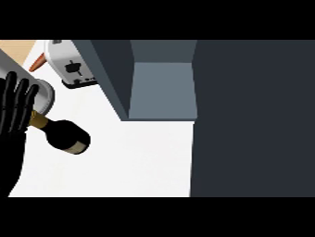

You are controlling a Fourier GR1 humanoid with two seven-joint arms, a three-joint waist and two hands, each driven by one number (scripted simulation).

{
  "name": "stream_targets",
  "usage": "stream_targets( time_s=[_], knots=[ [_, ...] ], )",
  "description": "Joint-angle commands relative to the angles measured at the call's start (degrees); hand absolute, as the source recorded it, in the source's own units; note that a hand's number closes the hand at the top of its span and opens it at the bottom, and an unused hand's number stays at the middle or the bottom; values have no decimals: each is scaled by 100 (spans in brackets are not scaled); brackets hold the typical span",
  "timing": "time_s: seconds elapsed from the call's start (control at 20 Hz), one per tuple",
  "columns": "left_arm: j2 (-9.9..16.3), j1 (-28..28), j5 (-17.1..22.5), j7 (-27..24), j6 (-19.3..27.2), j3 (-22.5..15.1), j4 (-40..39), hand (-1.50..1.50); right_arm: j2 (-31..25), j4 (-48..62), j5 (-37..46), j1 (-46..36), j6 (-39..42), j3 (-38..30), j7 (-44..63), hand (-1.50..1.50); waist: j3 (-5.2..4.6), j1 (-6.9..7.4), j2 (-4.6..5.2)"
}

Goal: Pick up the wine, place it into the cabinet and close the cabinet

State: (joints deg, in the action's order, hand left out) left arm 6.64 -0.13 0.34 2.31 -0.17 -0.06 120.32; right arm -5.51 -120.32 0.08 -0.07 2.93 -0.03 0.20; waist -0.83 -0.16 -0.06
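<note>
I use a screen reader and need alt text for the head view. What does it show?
A dark wine bottle stands upright on the white counter, its neck beside the open left robot hand at the left edge. An open grey cabinet stands behind, a white toaster to its left.

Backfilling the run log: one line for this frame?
dark glass wine bottle: standing upright on white counter, ungrasped | grey cabinet: open | left robot hand: open, beside bottle | right: unseen

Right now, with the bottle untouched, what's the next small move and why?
Probably bring a hand to the wine bottle and close the fingers round its dark body. It stands upright on the white counter with nothing holding it; the left hand is open beside its gold neck, and the cabinet already stands open.
</note>
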Motion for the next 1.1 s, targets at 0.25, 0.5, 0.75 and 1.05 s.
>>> stream_targets(
  time_s=[0.25, 0.5, 0.75, 1.05],
  knots=[
    [-137, -917, -781, 69, 412, -111, -613, -150, 133, -1253, -164, 1074, 78, 74, 300, -150, 84, -47, 0],
    [-653, -659, 163, 1168, 1526, -211, 240, -150, -104, -1256, -1566, 1390, 1242, 926, 584, -150, 91, -31, -30],
    [-640, -1040, -490, 2573, 1950, -576, 1247, -150, -7, -2053, -1601, 1205, 784, 1178, 1497, -150, 86, 4, -17],
    [-662, -1546, -1596, 4216, 2453, -1351, 2202, -150, -280, -1698, -2229, 696, 905, 390, 1685, -150, 90, 24, -10]
  ],
)
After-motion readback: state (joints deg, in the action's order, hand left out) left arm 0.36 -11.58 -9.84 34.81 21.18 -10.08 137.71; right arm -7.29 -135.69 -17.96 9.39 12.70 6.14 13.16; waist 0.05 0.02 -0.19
